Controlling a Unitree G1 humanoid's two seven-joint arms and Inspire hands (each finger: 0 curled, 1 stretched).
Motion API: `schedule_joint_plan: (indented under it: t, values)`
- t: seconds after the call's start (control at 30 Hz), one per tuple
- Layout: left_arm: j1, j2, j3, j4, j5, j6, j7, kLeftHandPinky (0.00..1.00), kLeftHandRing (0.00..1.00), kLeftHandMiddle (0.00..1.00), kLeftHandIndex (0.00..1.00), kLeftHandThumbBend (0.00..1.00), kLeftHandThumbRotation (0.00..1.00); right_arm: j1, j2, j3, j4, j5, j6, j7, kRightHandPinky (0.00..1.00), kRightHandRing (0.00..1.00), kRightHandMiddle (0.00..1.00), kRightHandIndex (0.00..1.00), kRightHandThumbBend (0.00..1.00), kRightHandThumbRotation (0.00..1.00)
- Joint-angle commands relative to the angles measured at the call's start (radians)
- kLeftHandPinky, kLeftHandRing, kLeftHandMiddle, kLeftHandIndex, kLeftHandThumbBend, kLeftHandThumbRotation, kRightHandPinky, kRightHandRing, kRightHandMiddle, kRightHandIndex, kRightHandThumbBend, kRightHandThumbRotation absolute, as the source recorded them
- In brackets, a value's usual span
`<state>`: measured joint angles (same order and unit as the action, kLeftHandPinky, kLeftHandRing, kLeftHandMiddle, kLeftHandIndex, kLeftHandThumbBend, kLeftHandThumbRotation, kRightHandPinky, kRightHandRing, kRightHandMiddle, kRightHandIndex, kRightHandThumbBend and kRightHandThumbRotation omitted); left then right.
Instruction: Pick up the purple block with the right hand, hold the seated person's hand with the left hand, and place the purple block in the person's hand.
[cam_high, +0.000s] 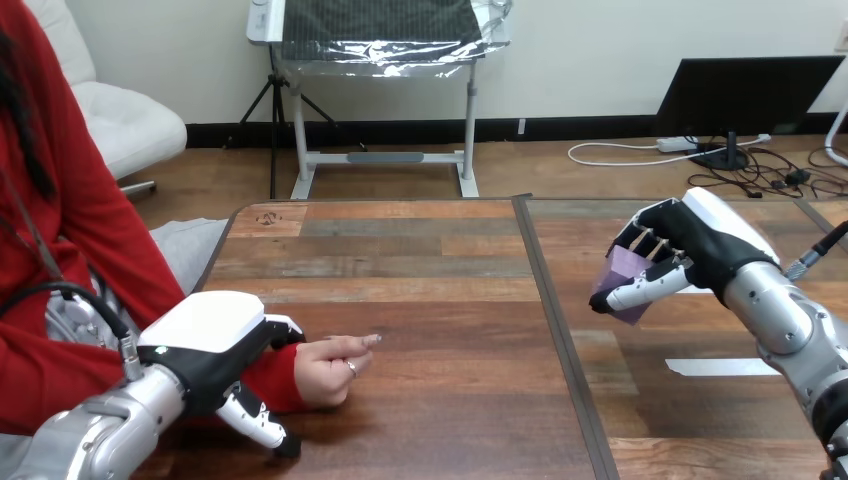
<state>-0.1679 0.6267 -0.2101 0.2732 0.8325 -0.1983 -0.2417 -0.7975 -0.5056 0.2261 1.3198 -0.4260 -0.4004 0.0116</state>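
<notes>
- Over the right half of the worktop (430, 260), lifted clear of the wood, my right hand (700, 245) is clenched round the purple block (622, 278), with fingers across its far face and the thumb along its near edge.
- At the lower left, my left hand (210, 340) is curled round the person's wrist (283, 372), fingers on the far side and thumb on the near side.
- Just beyond it, the person's hand (335, 368) rests on the worktop, loosely closed, so I see no open palm yet.
- I judge the block light and stiff, probably smooth-faced. Its flat opposite faces are the place to pinch, as I do now.
- Smooth faces could slip, so the carry across calls for a firm, even squeeze.
</notes>
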Motion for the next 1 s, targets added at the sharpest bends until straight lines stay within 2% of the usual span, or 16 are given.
schedule_joint_plan:
  t: [0.0, 0.4, 0.6, 0.97]
  values:
    - [-0.067, 0.018, -0.033, 0.056, 0.028, 0.024, 0.017, 0.75, 0.78, 0.78, 0.76, 0.97, 0.25, -0.048, -0.015, -0.021, -0.035, 0.018, -0.02, -0.016, 0.4, 0.42, 0.46, 0.49, 0.83, 0.0]
    - [-0.098, 0.023, -0.051, 0.09, 0.017, 0.031, 0.02, 0.7, 0.75, 0.76, 0.73, 0.95, 0.19, -0.052, -0.015, -0.023, -0.041, 0.02, -0.014, -0.015, 0.39, 0.42, 0.46, 0.49, 0.83, 0.0]
    - [-0.108, 0.028, -0.061, 0.091, 0.02, 0.047, 0.005, 0.67, 0.73, 0.75, 0.72, 0.94, 0.2, -0.053, -0.015, -0.025, -0.043, 0.021, -0.009, -0.018, 0.4, 0.42, 0.46, 0.49, 0.83, 0.0]
    - [-0.112, 0.032, -0.062, 0.094, 0.008, 0.047, 0.008, 0.62, 0.7, 0.73, 0.71, 0.93, 0.2, -0.054, -0.017, -0.026, -0.043, 0.022, -0.009, -0.02, 0.4, 0.43, 0.46, 0.49, 0.83, 0.0]
